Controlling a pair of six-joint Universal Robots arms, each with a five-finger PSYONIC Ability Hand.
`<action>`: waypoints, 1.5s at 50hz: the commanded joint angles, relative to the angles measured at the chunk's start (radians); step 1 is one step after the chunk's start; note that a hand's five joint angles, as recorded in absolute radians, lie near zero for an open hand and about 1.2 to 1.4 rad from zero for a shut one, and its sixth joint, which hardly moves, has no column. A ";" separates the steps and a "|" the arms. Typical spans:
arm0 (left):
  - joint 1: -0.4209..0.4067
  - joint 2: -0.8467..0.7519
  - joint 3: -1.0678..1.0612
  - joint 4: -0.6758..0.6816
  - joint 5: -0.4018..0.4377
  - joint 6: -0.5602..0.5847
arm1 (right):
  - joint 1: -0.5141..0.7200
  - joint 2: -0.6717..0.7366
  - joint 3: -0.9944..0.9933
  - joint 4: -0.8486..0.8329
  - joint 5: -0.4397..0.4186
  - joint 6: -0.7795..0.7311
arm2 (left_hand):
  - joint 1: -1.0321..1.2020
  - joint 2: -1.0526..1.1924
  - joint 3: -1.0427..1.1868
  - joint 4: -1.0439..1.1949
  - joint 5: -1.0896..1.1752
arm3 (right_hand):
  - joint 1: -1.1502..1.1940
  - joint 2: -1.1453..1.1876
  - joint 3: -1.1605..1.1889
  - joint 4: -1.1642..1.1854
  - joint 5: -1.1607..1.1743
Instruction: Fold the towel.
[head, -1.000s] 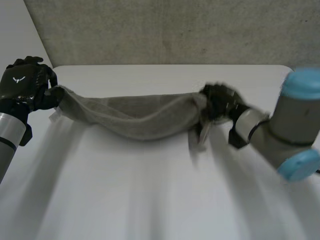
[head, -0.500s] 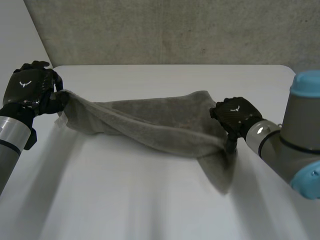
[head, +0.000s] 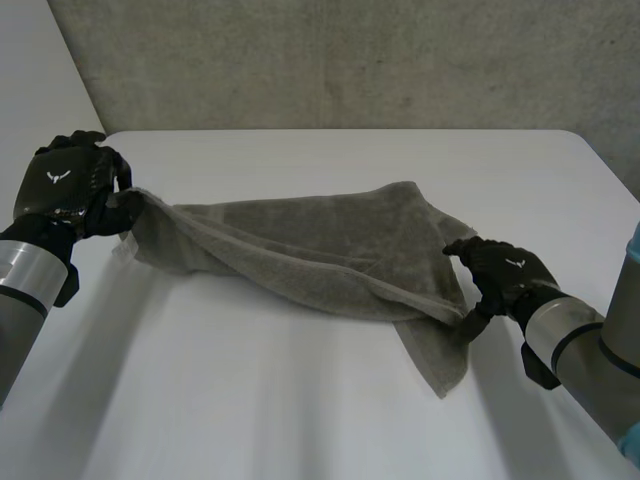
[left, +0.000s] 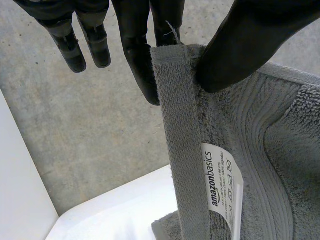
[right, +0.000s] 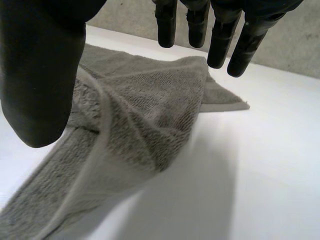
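A grey towel (head: 300, 250) stretches across the white table (head: 250, 400). Its left end is lifted and its right end lies crumpled flat, with a corner trailing toward the front. My left hand (head: 65, 185) holds the left corner above the table's left edge. In the left wrist view the hemmed corner (left: 172, 100) is pinched between the thumb (left: 250, 40) and a finger (left: 140, 60), with a white label (left: 222, 185) hanging below. My right hand (head: 505, 275) hovers at the towel's right end, open. Its fingers (right: 220, 35) and thumb (right: 40, 75) are spread above the cloth (right: 130, 115), holding nothing.
A rough concrete wall (head: 350, 60) stands behind the table's far edge. Bare tabletop lies in front of the towel and to its right (right: 260, 150). The right arm's grey wrist sits over the table's right side.
My right hand opened, let go of the towel's right end and drew back to the right and front. That end dropped onto the table. The left hand kept its pinch.
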 joint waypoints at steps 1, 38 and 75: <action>-0.013 -0.001 -0.002 0.000 0.001 0.000 | 0.011 0.052 0.038 -0.048 0.010 0.026 | 0.050 0.040 -0.058 -0.066 0.035 | 0.147 0.144 -0.053 -0.076 0.158; -0.022 -0.033 0.022 -0.124 0.006 0.062 | -0.068 0.080 -0.304 0.430 -0.133 -0.617 | 0.050 0.040 -0.058 -0.066 0.035 | 1.145 1.141 -0.053 -0.076 1.155; -0.079 -0.175 0.601 -0.167 -0.109 0.035 | -0.006 0.025 -0.565 -0.009 -0.326 -0.480 | 0.050 0.040 -0.058 -0.066 0.035 | 1.145 1.141 -0.053 -0.076 1.155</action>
